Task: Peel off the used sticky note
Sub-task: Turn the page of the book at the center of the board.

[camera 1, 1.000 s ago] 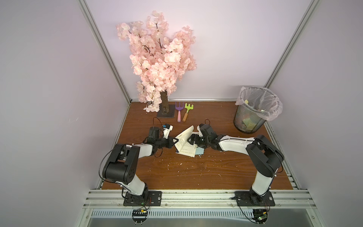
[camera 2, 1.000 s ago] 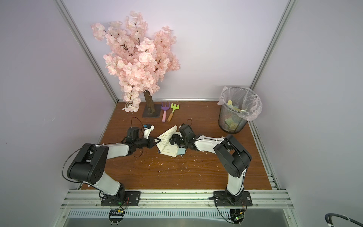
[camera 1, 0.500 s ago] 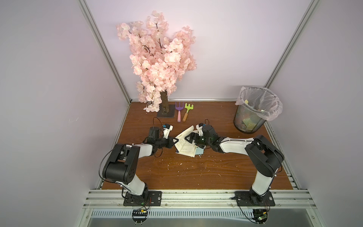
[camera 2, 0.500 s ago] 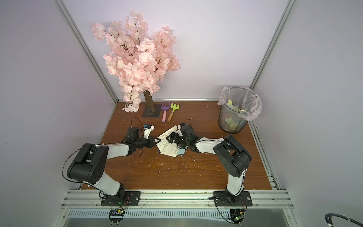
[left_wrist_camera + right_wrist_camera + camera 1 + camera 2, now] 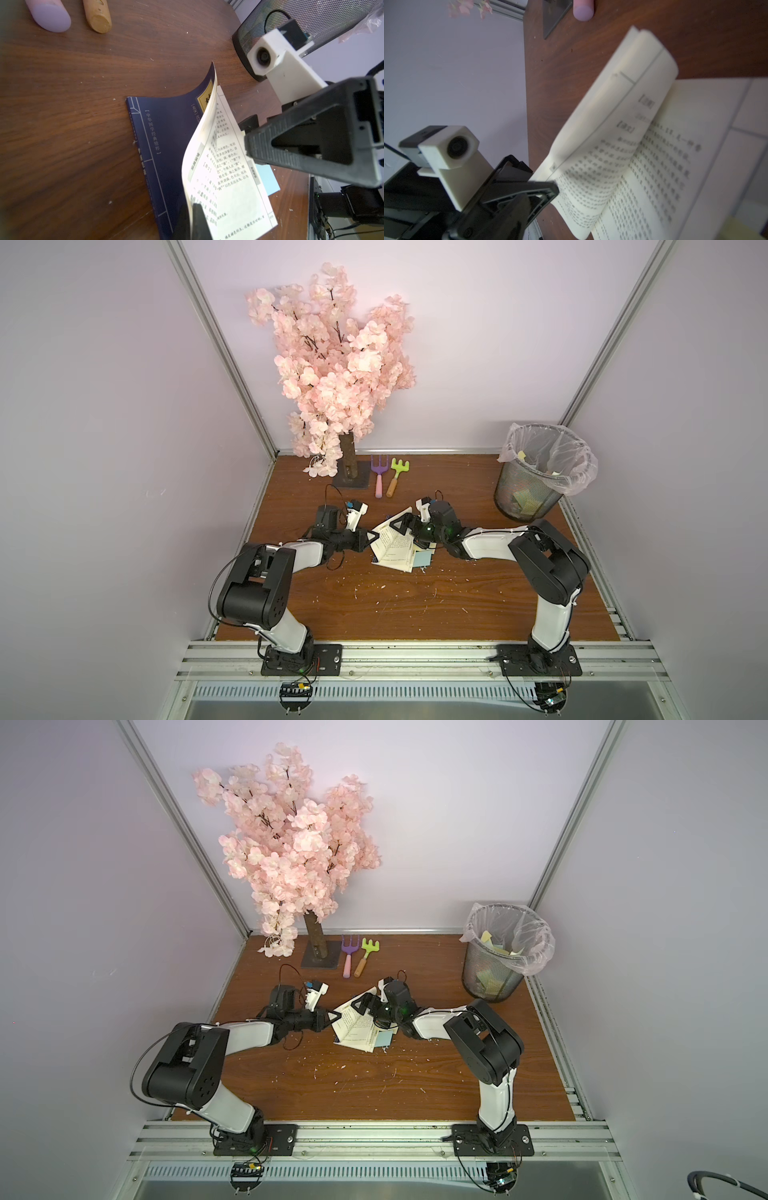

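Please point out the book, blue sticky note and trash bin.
book [image 5: 391, 549]: in a top view, open page
blue sticky note [image 5: 269, 180]: left wrist view, exposed part
trash bin [image 5: 521, 497]: in a top view, mesh wall

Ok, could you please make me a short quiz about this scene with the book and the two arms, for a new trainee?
1. True or false: the left gripper is shut on pages of the book.
2. Where is the blue sticky note? A) inside the bin; B) poking out past the book's edge; C) held in a gripper.
3. Fill in: the right gripper is over the book with its jaws ____.
Key: 1 true; 2 B; 3 open.
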`<state>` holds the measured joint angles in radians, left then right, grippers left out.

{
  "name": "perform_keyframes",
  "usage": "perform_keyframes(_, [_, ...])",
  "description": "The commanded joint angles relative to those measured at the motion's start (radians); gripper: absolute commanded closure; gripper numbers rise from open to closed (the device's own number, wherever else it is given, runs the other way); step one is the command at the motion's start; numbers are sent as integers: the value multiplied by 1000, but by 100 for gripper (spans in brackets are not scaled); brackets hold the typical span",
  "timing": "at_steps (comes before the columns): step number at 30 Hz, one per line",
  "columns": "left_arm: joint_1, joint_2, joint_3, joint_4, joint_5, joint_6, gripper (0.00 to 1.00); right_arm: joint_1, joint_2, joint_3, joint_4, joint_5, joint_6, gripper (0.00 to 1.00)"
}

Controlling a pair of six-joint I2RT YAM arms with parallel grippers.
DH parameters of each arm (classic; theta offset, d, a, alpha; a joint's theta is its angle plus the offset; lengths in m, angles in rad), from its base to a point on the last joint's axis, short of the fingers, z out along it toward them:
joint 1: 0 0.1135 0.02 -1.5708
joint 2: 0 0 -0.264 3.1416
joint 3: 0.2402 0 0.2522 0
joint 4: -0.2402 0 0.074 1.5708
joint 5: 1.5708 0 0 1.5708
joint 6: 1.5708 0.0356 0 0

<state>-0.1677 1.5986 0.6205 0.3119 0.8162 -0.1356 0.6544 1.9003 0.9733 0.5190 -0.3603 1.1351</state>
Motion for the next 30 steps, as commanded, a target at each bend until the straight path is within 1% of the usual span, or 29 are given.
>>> perform_keyframes(1, [-26,-17,23,-97,-11,66,96,-9,9,35,62,-25,35,12])
perform_keyframes(3, [-45,-21,31,-126,-8,93,97,-11,12,44,55,-22,35,12])
perform_keyframes(6, [-80,-40,40,-176,4,147,98,-17,19,44,56,-21,47,7])
perform_keyframes(8, [-99,-54,48,-203,8,178,98,-25,28,38,73,-25,58,6])
perform_keyframes(9, [-106,-60,52,-219,10,193,96,-26,33,36,76,-28,63,6])
perform_keyframes(10, [-111,-66,58,-237,12,207,90,-28,39,35,79,-32,64,6])
perform_keyframes(11, [-115,-70,68,-251,20,221,78,-29,47,36,82,-38,64,7])
perform_keyframes(12, [-116,-74,81,-281,32,245,62,-31,53,36,85,-43,67,8])
perform_keyframes(14, [-115,-79,101,-322,49,277,43,-31,62,30,98,-48,71,12])
perform_keyframes(16, [-117,-83,119,-369,74,325,28,-33,66,18,111,-49,75,16])
perform_keyframes(19, [-120,-77,151,-444,88,371,16,-36,72,3,131,-55,80,20])
perform_keyframes(20, [-120,-77,160,-460,87,381,14,-37,72,0,134,-57,81,20])
perform_keyframes(24, [-125,-114,161,-482,60,403,0,-39,61,-12,135,-60,75,21])
perform_keyframes(27, [-128,-149,156,-479,22,409,1,-39,47,-15,104,-53,60,23])
perform_keyframes(30, [-138,-170,157,-484,-27,412,1,-39,31,-21,83,-41,47,30])
